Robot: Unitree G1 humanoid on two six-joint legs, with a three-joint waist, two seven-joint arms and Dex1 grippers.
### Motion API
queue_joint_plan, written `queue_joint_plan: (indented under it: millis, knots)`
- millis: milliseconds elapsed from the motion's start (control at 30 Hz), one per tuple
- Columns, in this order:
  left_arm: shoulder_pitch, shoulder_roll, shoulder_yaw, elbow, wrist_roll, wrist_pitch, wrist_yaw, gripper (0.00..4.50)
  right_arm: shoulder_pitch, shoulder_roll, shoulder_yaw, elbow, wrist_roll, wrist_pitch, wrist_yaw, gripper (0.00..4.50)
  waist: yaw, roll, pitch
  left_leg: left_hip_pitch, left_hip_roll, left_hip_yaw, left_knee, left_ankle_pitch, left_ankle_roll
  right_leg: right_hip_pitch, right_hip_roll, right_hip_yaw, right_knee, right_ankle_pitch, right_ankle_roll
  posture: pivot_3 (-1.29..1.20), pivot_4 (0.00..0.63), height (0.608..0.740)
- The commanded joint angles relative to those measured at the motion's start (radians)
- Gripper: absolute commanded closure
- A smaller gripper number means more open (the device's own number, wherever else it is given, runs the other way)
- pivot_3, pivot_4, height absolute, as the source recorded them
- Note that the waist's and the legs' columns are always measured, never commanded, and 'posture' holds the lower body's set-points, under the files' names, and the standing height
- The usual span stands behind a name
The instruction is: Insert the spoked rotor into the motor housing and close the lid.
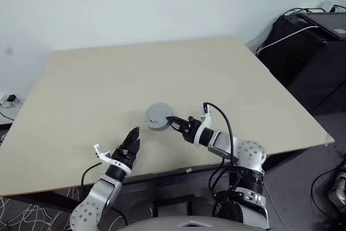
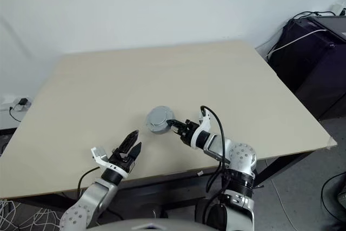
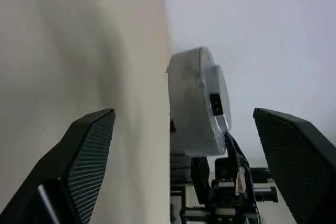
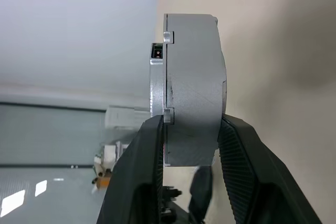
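Here the left gripper [image 1: 134, 135] is hovering with its fingers spread wide, holding nothing, just short of the motor housing [image 1: 158, 116]. The housing is held in the air above the beige table [image 1: 108, 79], appearing as a silver-grey round block with the lid [image 4: 157, 77] on top. The right gripper [image 1: 172, 120] is pinching its edge.

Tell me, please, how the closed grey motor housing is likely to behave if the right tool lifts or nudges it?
The motor housing looks like solid metal, so it is probably stiff and heavy for its size. Its smooth faces between the right tool pads could slip. The flat, squat shape suggests that on the table it would slide rather than tip; on edge it might roll.
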Motion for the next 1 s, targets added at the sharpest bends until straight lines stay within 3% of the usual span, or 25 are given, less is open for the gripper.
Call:
queue_joint_plan:
  millis: [33,900,1000]
  knots:
    - [-0.014,-0.098,-0.016,-0.004,-0.042,-0.018,-0.004,0.03,-0.005,0.081,0.041,-0.036,0.071,-0.002,0.009,3.29,0.0,0.0,0.0,0.0,0.0,0.0,0.0,0.0,0.0,0.0,0.0,0.0,0.0,0.0,0.0,0.0,0.0,0.74]
    - [-0.039,-0.075,-0.067,0.033,-0.093,-0.06,-0.076,0.03,0.044,0.097,0.095,-0.035,0.121,0.173,-0.024,3.29,0.0,0.0,0.0,0.0,0.0,0.001,0.002,0.0,0.0,0.001,0.0,0.0,0.0,0.001,-0.001,0.0,0.0,0.74]
    - [-0.039,-0.074,-0.068,0.032,-0.094,-0.06,-0.078,0.56,0.042,0.099,0.09,-0.033,0.12,0.175,-0.028,3.29,0.0,0.0,0.0,0.0,0.0,0.001,0.002,0.0,0.0,0.001,0.0,0.0,0.0,0.001,-0.001,0.0,0.0,0.74]
